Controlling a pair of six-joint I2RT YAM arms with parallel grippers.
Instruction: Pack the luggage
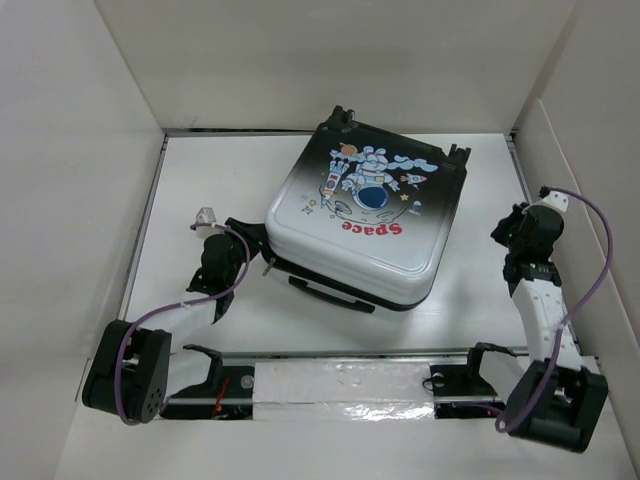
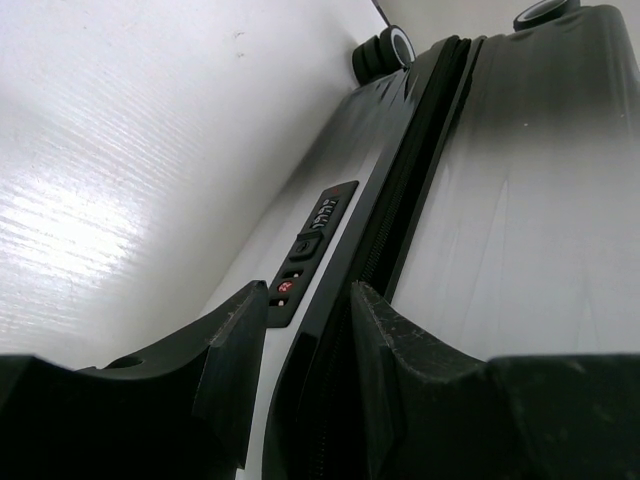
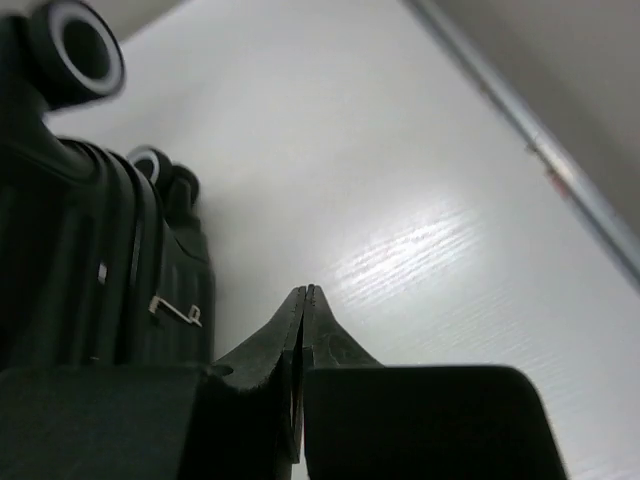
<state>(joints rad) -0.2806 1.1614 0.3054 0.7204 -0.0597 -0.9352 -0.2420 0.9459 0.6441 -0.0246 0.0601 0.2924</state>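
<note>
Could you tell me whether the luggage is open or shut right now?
Shut: the luggage lies flat, print up, both shells together along the zipper seam; no lining shows.

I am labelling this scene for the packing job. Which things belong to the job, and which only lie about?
For the job:
- suitcase, closed, lying flat
- left gripper, open beside the lock
- right gripper, shut, apart from the suitcase

Only there:
- table
- taped strip at the near edge
</note>
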